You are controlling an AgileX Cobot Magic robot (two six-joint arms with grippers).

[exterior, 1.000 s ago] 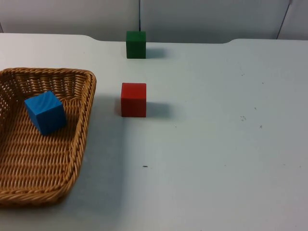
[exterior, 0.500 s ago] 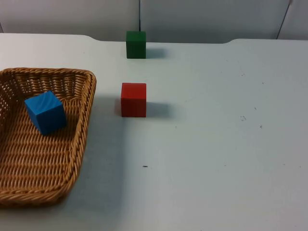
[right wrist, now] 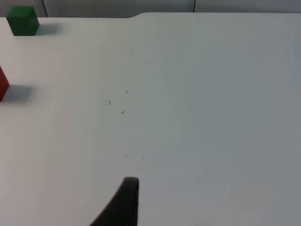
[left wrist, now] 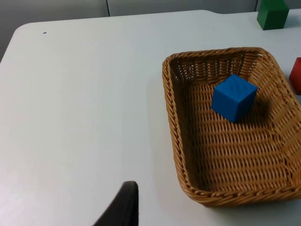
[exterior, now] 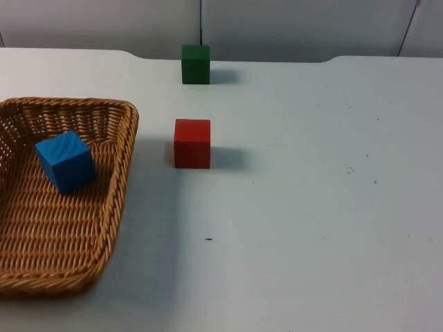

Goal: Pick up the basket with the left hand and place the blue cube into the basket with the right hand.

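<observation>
Sitting at the left of the white table [exterior: 311, 207], the wicker basket [exterior: 118, 176] rests flat on the surface with the blue cube [exterior: 66, 161] inside it, toward its far end and tilted against the weave. From the left wrist view the basket [left wrist: 181, 136] and blue cube [left wrist: 233, 97] appear again, with one black fingertip of the left gripper [left wrist: 123, 207] above bare table beside the basket, not touching it; whether that pincer is open or closed cannot be told. Right of the basket stands a red cube [exterior: 192, 143], and farther back, near the grey partition wall [exterior: 291, 24], a green cube [exterior: 196, 63]. Over at the right, the right gripper [right wrist: 123, 205] shows a single fingertip above bare table, its state likewise impossible to tell.
</observation>
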